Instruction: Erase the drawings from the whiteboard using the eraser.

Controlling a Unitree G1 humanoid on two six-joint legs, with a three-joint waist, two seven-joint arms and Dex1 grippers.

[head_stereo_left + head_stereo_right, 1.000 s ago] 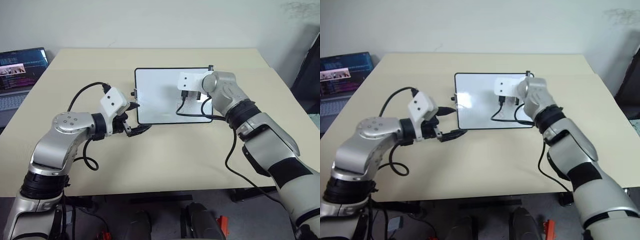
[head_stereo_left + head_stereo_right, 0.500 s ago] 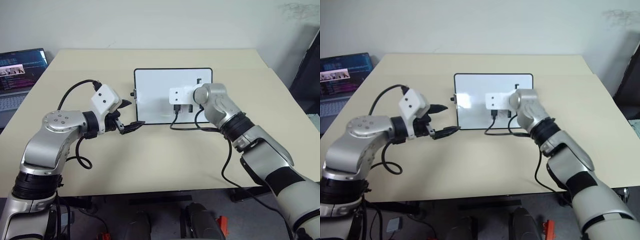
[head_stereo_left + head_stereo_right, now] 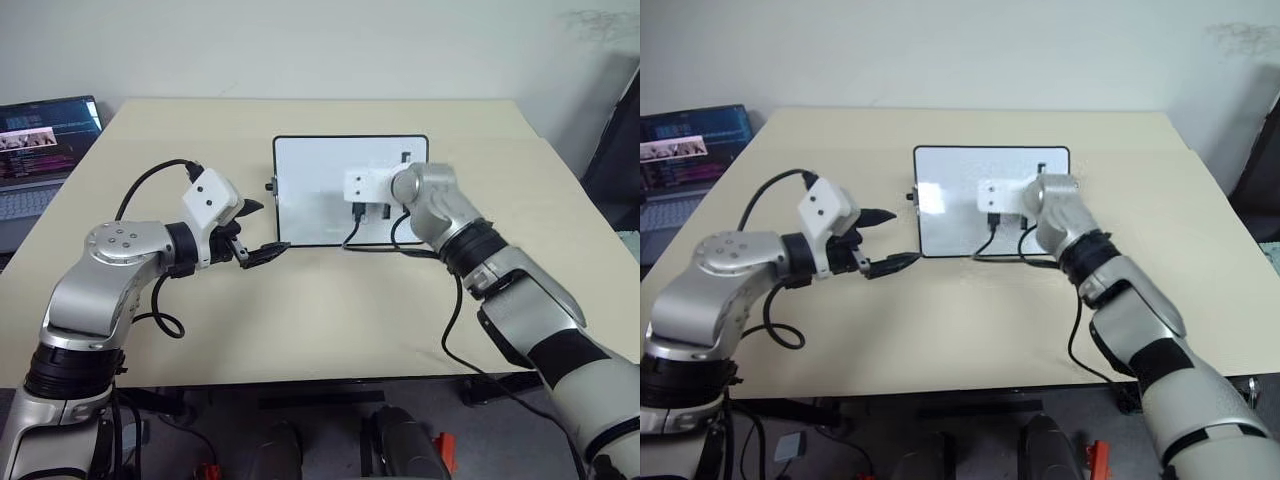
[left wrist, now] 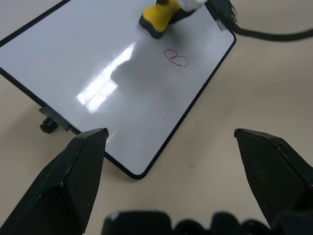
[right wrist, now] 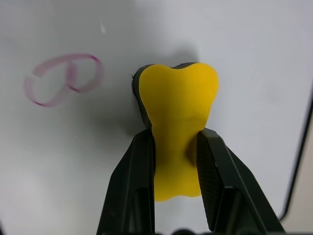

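We found the whiteboard (image 3: 320,190) lying flat on the surface (image 3: 330,310), toward its far middle. The eraser (image 5: 177,115) sat on the board's right part, pinched in the right end effector (image 5: 176,147), with a looped drawing (image 5: 62,78) just beside it on the board. The left end effector (image 3: 258,230) hung over the surface just off the board's near left corner, apart from it. A laptop (image 3: 45,150) stood well off to the left, beyond the surface's far left edge.

Right hand (image 5: 176,147) with eraser (image 5: 177,122) swept from whiteboard (image 3: 310,190) far right toward near-middle; left arm drew back
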